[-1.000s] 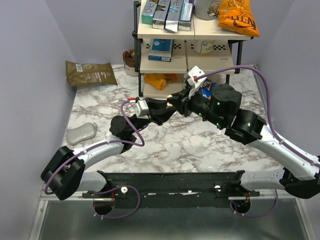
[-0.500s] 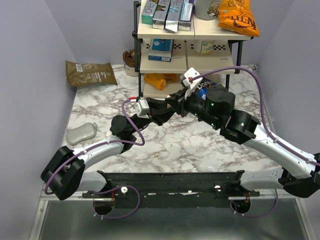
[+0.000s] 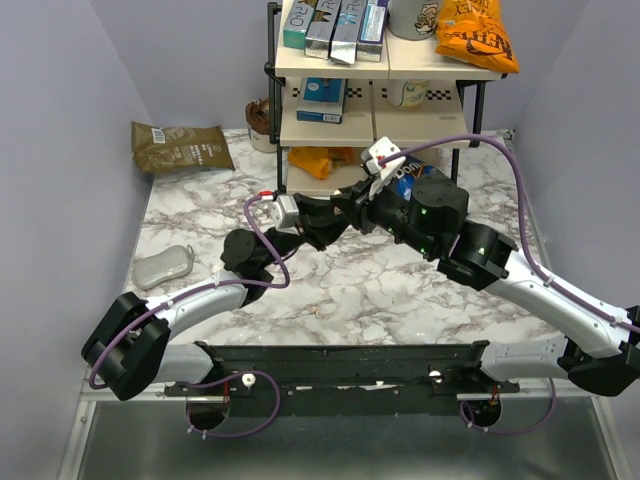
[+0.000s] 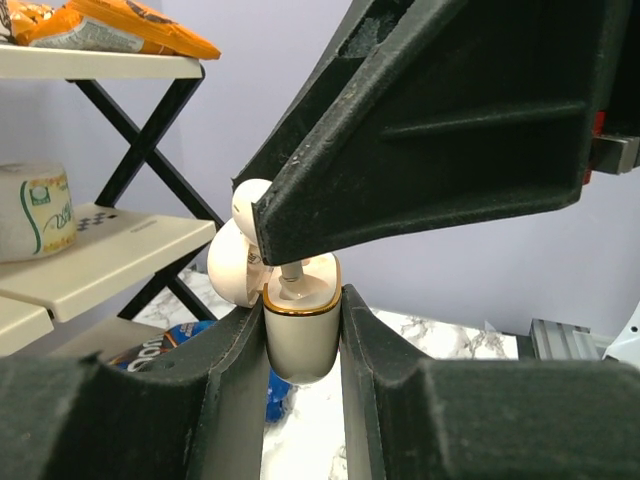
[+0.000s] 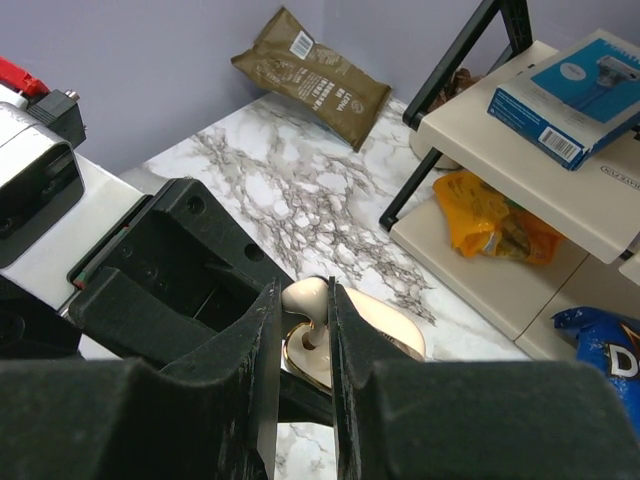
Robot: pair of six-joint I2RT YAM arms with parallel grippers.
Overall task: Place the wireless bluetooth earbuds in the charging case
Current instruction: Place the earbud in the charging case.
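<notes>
My left gripper (image 4: 302,302) is shut on the pale beige charging case (image 4: 300,345), holding it upright above the table with its gold-rimmed mouth up and its lid (image 4: 228,268) hinged open. My right gripper (image 5: 303,300) is shut on a cream-white earbud (image 5: 308,296). The earbud's stem (image 4: 291,276) dips into a socket of the case (image 5: 352,338). In the top view the two grippers meet tip to tip, left (image 3: 333,217) and right (image 3: 352,205), and hide the case.
A shelf rack (image 3: 283,110) with boxes and snack bags stands just behind the grippers. A blue snack bag (image 3: 408,181) lies at its foot. A brown pouch (image 3: 180,147) lies at the far left and a grey pouch (image 3: 163,266) near the left edge.
My right gripper has moved a little left and down onto the left gripper's tip, bringing the earbud to the case mouth. The left arm has barely moved.
</notes>
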